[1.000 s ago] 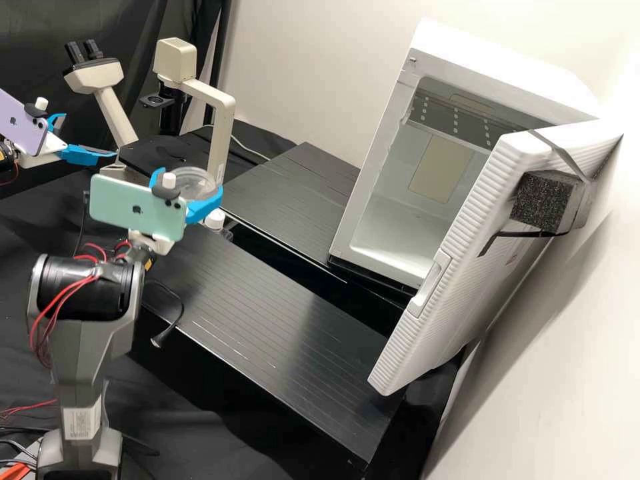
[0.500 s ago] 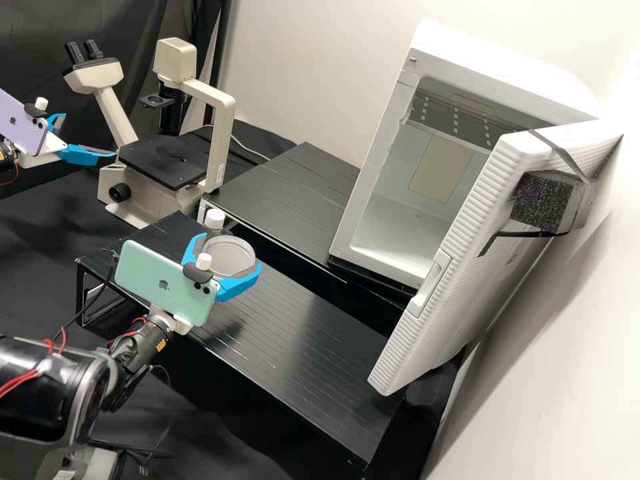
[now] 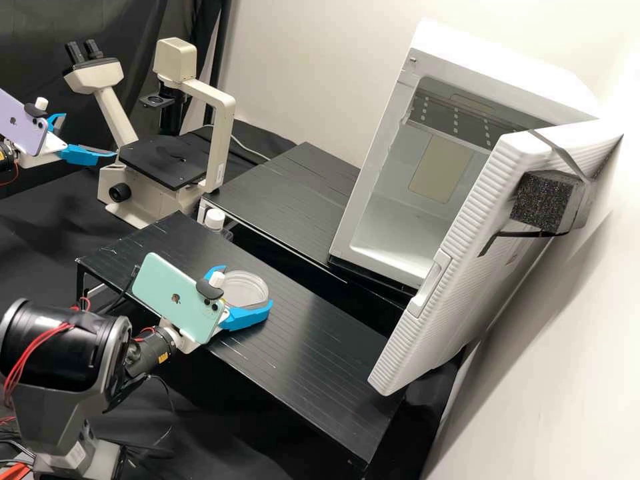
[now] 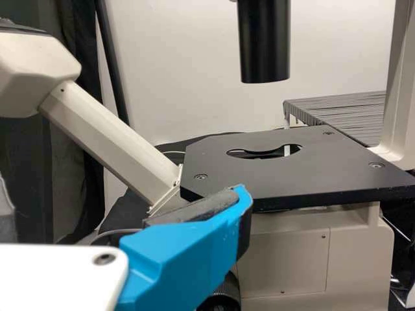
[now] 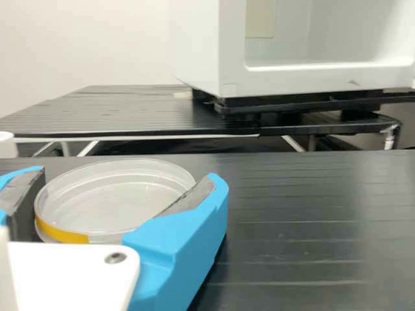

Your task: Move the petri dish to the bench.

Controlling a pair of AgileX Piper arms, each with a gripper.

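Hugging the petri dish w/ its 2 blue fingers, the R gripper is low by the black bench in the high view; can't tell if the petri dish touches down. The L gripper is nearly shut, w/ the microscope ahead of its tips.

L wrist view: 1 blue finger is nr the flat black top.

R wrist view: the petri dish is btwn the R gripper's dark pads, & a big white box is ahead of it.
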